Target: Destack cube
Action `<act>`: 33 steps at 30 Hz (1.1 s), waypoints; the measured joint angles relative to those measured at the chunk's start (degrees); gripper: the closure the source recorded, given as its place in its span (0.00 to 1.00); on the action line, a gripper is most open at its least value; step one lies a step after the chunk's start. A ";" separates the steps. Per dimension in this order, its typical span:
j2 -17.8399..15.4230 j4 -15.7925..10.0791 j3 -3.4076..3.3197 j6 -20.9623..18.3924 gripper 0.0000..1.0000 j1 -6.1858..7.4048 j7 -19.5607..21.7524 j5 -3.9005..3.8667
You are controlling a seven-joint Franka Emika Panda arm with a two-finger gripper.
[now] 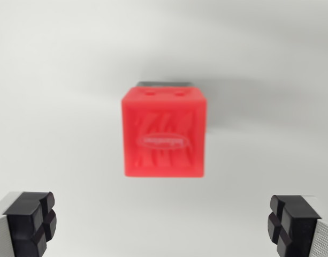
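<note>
Fingers (31, 222) sit wide apart at seven and five o'clock with nothing between them, the gripper (162, 225) empty, while the red cube (164, 134) rests at centre atop a dark block (165, 84) peeking at twelve, so destacking looks unstarted.

The bench (62, 80) was a plain, pale grey-white surface filling the whole wrist view. It appeared smooth and unmarked, with faint soft shadowing near its middle.

A red cube (164, 134) bearing wavy embossed lines and an oval mark tops a dark grey block (164, 84); black fingertips (32, 222), pale grey surface (56, 64).
</note>
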 joint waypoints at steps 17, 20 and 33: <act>6.64 -0.40 -0.51 7.05 0.00 0.46 0.05 -0.08; 7.83 -0.39 -0.62 8.22 0.00 0.53 0.05 -0.09; 11.13 -0.04 -1.01 11.13 0.00 0.90 0.05 -0.09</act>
